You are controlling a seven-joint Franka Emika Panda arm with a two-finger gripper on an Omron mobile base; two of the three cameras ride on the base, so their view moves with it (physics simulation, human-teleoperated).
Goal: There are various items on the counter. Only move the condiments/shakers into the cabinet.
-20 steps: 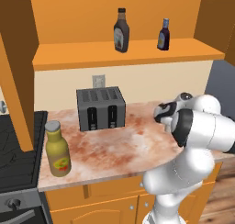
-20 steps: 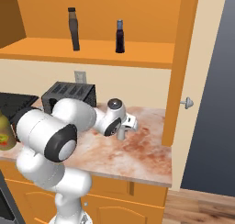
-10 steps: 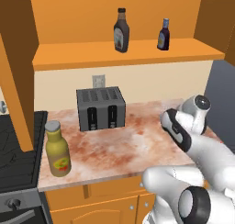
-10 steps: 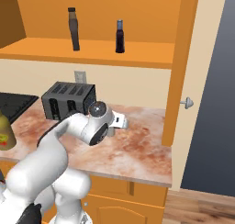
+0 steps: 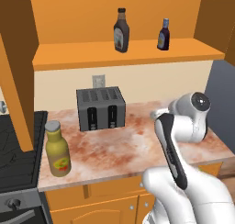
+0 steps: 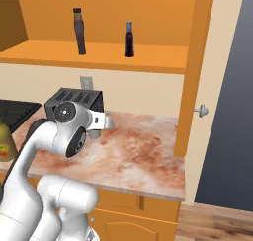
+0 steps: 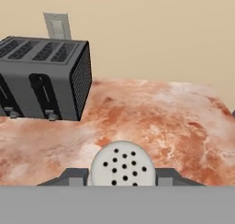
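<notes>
So we've got the gripper (image 7: pixel 121 176) clamped on the tiny grey shaker (image 7: pixel 121 165), whose pale round top with its black holes sits right between the two dark fingertips (image 7: pixel 71 176) in the hand view. From the right base view the gripper (image 6: pixel 101 122) hangs just above the bench (image 6: pixel 143 151), in front of the toaster (image 6: pixel 74 100), with the white arm bent low in front of it. In the left base view only the white wrist (image 5: pixel 158 114) pokes out past the arm, so we can't really make out the shaker there.

Beyond the shaker, the hand view looks over the mottled reddish bench (image 7: pixel 160 122) toward the cream wall, with the dark grey toaster (image 7: pixel 43 78) to the left and a wall outlet (image 7: pixel 57 25) behind it.

Up in the cabinet (image 5: pixel 124 55), the dark brown squeeze bottle (image 5: pixel 121 30) and the small blue-purple bottle (image 5: pixel 164 34) both stand upright on the shelf, well apart from each other.

Near the left end of the bench stands a yellow-green bottle with a grey cap (image 5: pixel 57 149), next to the black stove (image 5: pixel 16 149).
</notes>
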